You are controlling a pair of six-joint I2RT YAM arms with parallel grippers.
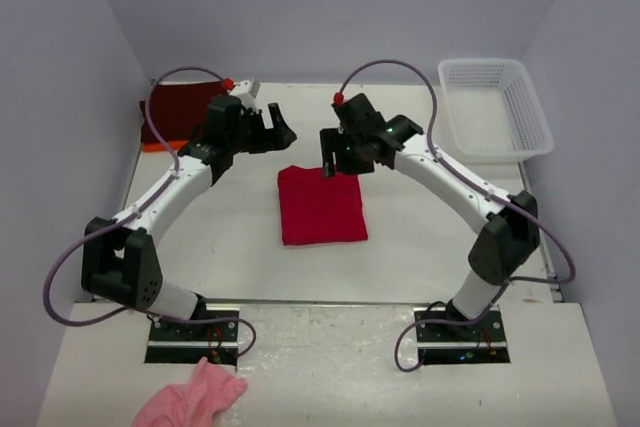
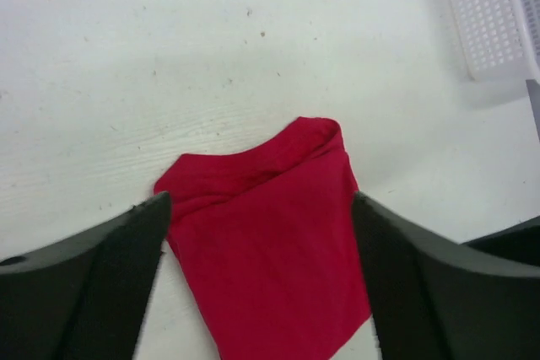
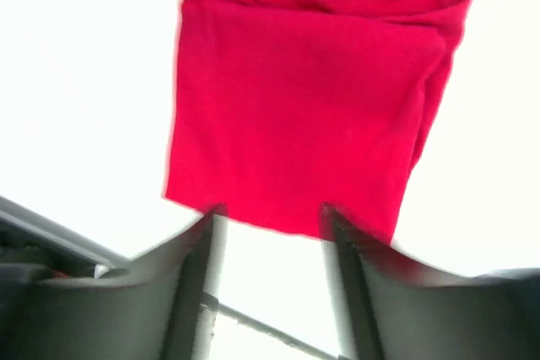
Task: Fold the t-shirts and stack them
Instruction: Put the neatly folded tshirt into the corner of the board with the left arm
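Observation:
A bright red t-shirt lies folded into a rectangle in the middle of the table. My left gripper hovers just beyond its far left corner. In the left wrist view this gripper is open wide, the red t-shirt lying flat below between the black fingers. My right gripper hangs over the shirt's far edge. Its jaws stand open with only bare table between them, the tips level with the edge of the red t-shirt. A dark maroon t-shirt lies at the back left on an orange one.
A white mesh basket stands at the back right, and its corner shows in the left wrist view. A small pink fluffy cloth lies on the near ledge by the left arm's base. Walls close in the table on three sides.

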